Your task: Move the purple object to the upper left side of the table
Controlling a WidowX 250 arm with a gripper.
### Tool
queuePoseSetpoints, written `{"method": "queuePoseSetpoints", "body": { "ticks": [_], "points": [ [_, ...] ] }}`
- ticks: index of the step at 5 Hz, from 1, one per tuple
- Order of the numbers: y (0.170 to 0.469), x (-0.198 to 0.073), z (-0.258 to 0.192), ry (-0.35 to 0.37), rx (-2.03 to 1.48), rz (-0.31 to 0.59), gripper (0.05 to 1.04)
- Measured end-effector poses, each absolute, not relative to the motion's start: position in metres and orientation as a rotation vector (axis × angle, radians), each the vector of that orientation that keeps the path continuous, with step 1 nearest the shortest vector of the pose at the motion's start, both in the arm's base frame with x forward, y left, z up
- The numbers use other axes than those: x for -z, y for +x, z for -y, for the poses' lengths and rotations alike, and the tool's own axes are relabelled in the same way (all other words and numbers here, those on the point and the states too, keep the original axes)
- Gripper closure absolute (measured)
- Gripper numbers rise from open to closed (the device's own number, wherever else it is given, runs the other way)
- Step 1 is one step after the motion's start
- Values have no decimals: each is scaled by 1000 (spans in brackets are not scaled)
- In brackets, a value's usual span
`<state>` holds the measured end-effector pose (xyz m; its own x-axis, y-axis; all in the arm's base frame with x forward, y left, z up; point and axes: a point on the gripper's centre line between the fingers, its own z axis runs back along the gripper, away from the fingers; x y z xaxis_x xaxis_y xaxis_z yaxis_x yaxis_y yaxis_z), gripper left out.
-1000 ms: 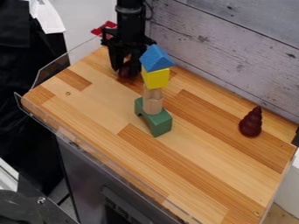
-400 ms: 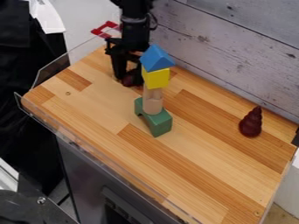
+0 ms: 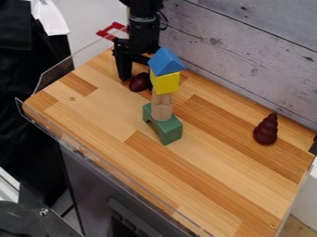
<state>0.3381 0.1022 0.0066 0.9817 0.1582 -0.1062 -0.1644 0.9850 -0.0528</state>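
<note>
The wooden desk (image 3: 210,169) bears a green arched block (image 3: 167,130), a dark purplish rounded object (image 3: 140,82) and a maroon tiered cone (image 3: 266,131).

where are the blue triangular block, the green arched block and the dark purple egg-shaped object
Blue triangular block (image 3: 166,63), camera view, middle of its side
Green arched block (image 3: 172,134), camera view, near end face
Dark purple egg-shaped object (image 3: 139,83), camera view, body's middle

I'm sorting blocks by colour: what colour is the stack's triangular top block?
Blue; the camera view shows the triangular block best.
</note>
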Motion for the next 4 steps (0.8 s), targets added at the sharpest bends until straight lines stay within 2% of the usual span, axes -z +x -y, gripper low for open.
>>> {"method": "queuePoseSetpoints", "body": {
  "ticks": [1,2,3,4],
  "points": [
    [303,-28,-91,-68,-156,-92,85],
    [310,-48,-99,-53,-226,-57,85],
    [305,-55,-116,-113,-160,-31,85],
    [303,-59,-125,-107,-168,2,85]
  ]
}}
